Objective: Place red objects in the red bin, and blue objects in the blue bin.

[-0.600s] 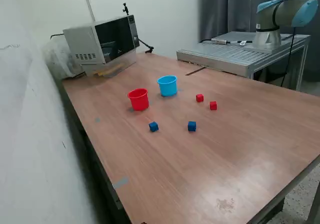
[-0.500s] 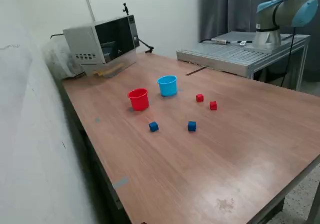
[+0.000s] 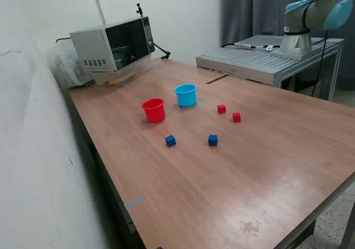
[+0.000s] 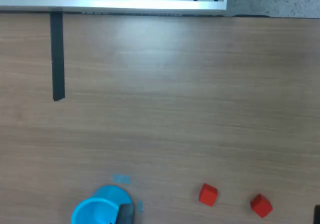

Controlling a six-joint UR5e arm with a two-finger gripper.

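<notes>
Desk (image 3: pixel 266 166): brown wood-grain top carrying every item listed; near part bare apart from a faint stain by the front edge.
Blue cubes: two small dark blue cubes, nearest of the task items. One (image 3: pixel 170 141) sits in front of the red cup; the other (image 3: pixel 213 140) lies off to the exterior view's right of it, well apart from the first.
Red cup (image 3: pixel 153 110): the red bin, upright; as far as can be seen, nothing inside.
Red cubes: two small ones, near each other, to the exterior view's right of the red cup and behind the blue cubes; one (image 3: pixel 237 117), the other (image 3: pixel 221 108) slightly farther back. Both also show in the wrist view (image 4: pixel 208 194) (image 4: pixel 261 205).
Light blue cup (image 3: pixel 186 95): the blue bin, upright, just behind and to the exterior view's right of the red cup; contents not visible.
Microwave (image 3: pixel 113 46): far end of the desk, well behind the red cup.
Arm base (image 3: pixel 310 21): on a metal platform beyond the desk, well apart from the red cup.
Gripper: only dark slivers at the wrist picture's edge; it is open and carrying nothing.
Progress: judged not begun; all four cubes lie loose on the desk, none in a cup. All four placements remain.
</notes>
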